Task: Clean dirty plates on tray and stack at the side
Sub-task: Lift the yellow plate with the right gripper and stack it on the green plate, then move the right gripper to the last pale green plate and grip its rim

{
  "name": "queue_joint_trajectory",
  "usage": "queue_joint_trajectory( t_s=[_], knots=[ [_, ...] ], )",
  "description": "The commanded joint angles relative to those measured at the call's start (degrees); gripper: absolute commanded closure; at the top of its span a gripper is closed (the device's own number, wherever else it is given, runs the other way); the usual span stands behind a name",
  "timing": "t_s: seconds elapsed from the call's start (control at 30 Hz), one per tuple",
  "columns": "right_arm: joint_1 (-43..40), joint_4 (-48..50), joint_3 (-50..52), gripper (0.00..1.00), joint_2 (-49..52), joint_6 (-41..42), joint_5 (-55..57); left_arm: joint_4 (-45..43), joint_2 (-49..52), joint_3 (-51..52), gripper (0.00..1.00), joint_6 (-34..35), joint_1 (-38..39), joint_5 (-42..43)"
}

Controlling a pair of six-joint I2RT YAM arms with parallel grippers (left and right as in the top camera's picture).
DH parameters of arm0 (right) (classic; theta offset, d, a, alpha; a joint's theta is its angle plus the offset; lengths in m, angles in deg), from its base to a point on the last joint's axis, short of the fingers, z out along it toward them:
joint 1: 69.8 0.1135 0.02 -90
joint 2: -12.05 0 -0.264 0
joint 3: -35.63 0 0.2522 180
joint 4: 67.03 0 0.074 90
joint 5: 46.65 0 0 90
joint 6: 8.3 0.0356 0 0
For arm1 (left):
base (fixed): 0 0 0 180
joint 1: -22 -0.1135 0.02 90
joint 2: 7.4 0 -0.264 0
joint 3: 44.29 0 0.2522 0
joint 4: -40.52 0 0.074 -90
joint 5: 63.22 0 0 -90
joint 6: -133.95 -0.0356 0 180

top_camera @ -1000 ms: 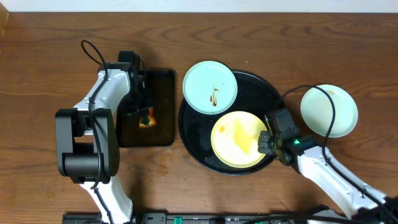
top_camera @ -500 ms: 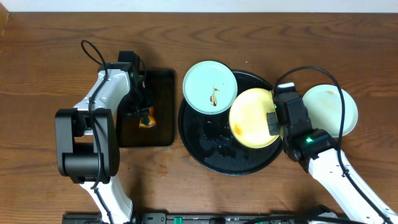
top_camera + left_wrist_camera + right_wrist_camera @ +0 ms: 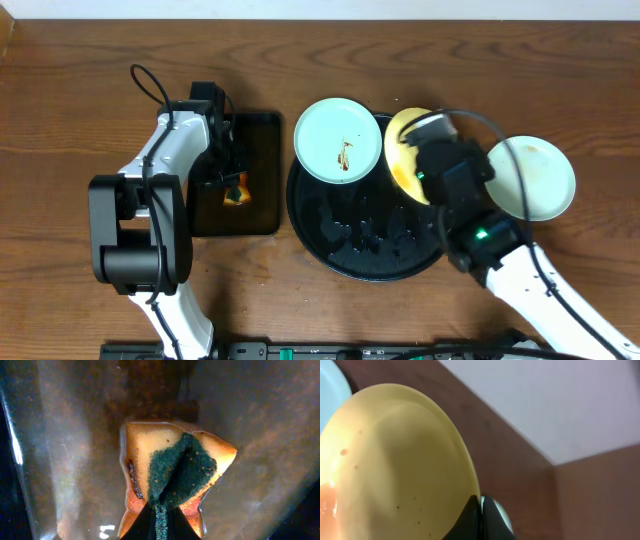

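My right gripper [image 3: 428, 160] is shut on the rim of the pale yellow plate [image 3: 402, 150] and holds it tilted on edge above the round black tray [image 3: 330, 235]; the plate fills the right wrist view [image 3: 395, 465], with brown specks on it. A pale blue plate [image 3: 338, 139] with a brown smear rests on the tray's far left rim. Another pale blue plate [image 3: 538, 178] lies on the table to the right of the tray. My left gripper [image 3: 232, 183] is shut on the green-yellow sponge [image 3: 172, 472], pinched and folded over the rectangular tray [image 3: 262, 205].
The rectangular black tray's wet bottom [image 3: 70, 435] shows brown sauce residue around the sponge. The wooden table [image 3: 90, 90] lies all round. A pale wall [image 3: 545, 395] shows behind the table edge in the right wrist view.
My right gripper has lifted the yellow plate off the round tray, carried it back and to the right, and tipped it on edge. The left arm has not moved.
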Motion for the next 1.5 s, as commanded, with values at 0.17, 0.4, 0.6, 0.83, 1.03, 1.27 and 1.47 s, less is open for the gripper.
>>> queue_joint_trajectory(
  t_s=[0.17,0.4,0.6,0.83,1.03,1.27,1.47],
  knots=[
    [5.5,2.7,-1.4,0.99,-0.9,-5.5,14.5,0.6,-0.4,-0.1,0.92,-0.9,0.0,1.2],
    [-1.8,0.3,-1.4,0.99,-0.9,16.3,13.4,0.6,-0.4,-0.1,0.92,-0.9,0.0,1.2],
    [-14.2,-0.8,-1.4,0.99,-0.9,27.0,11.3,0.6,-0.4,-0.2,0.92,-0.9,0.0,1.2],
    [-29.8,-5.0,-1.4,0.99,0.6,38.0,-1.5,0.6,-0.4,-0.1,0.92,-0.9,0.0,1.2],
    [-41.1,-8.1,-1.4,0.99,5.9,45.9,-12.4,0.6,-0.4,-0.1,0.92,-0.9,0.0,1.2],
    [-46.8,-7.7,-1.4,0.99,12.4,47.5,-14.1,0.6,-0.4,-0.2,0.92,-0.9,0.0,1.2],
    [-46.8,-5.9,-1.4,0.71,12.6,44.8,-20.5,0.6,-0.4,-0.1,0.92,-0.9,0.0,1.2]
  ],
)
